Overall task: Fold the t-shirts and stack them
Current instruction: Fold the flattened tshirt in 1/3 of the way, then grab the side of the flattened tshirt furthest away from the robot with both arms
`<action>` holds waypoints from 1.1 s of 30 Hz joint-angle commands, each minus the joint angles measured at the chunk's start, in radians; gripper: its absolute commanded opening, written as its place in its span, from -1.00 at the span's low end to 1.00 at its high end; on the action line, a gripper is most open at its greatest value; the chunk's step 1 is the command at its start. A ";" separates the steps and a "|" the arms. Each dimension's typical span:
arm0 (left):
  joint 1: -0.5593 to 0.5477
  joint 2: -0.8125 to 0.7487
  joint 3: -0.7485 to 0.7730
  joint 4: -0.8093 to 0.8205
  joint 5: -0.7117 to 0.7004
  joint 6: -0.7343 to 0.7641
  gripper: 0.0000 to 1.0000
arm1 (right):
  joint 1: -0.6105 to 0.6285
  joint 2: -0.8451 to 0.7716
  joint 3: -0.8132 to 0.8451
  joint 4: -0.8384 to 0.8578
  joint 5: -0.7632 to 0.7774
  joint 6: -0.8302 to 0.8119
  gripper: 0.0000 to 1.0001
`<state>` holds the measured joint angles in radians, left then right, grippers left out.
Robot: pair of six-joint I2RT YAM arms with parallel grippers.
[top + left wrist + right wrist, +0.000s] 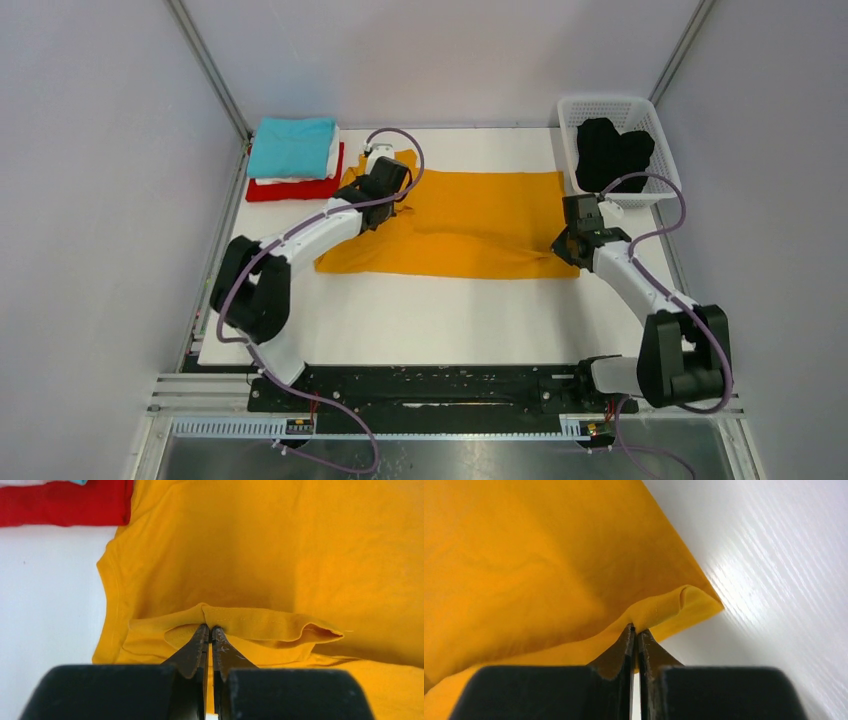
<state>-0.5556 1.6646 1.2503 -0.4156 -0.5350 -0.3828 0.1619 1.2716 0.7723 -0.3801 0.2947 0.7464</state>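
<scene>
The orange-yellow t-shirt [470, 225] lies spread across the middle of the white table. My left gripper [383, 205] is shut on a hemmed edge of it near its left end; the pinched fold shows in the left wrist view [250, 622], with my left gripper [210, 628] closed on it. My right gripper [568, 250] is shut on the shirt's near right corner [684, 605], seen with my right gripper [635, 628] closed on it. Teal [292, 146], white [333, 152] and red [290, 190] folded shirts form a stack at the back left. A black shirt [615, 152] lies in the basket.
The white mesh basket [660, 130] stands at the back right corner. The red shirt of the stack [65, 502] lies just left of the orange one. Grey walls close in on both sides. Bare white table [430, 320] lies in front of the shirt.
</scene>
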 commanded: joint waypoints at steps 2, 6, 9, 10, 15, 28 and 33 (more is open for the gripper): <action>0.059 0.136 0.163 0.006 0.040 0.049 -0.85 | -0.033 0.158 0.143 0.055 0.000 -0.048 -0.43; 0.102 0.218 0.308 -0.095 0.064 0.002 0.96 | -0.033 0.205 0.215 0.028 -0.023 -0.074 0.34; 0.112 0.196 0.305 -0.116 0.115 -0.041 0.98 | -0.033 0.169 0.195 0.021 -0.059 -0.088 0.66; 0.112 0.177 0.280 -0.112 0.145 -0.059 0.98 | -0.030 0.151 0.178 0.018 -0.073 -0.090 0.71; 0.111 0.063 0.028 0.088 0.430 -0.140 0.98 | 0.073 0.091 0.068 0.135 -0.140 -0.122 0.99; 0.118 0.209 -0.100 0.090 0.566 -0.290 0.98 | 0.194 0.334 0.039 0.209 -0.381 -0.087 0.99; 0.091 0.012 -0.365 0.101 0.580 -0.383 0.98 | 0.210 0.194 -0.152 0.160 -0.417 -0.027 0.99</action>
<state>-0.4450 1.7927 1.0725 -0.2314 -0.0105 -0.6609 0.3481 1.5494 0.7746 -0.1081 -0.0536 0.6525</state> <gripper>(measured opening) 0.990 0.993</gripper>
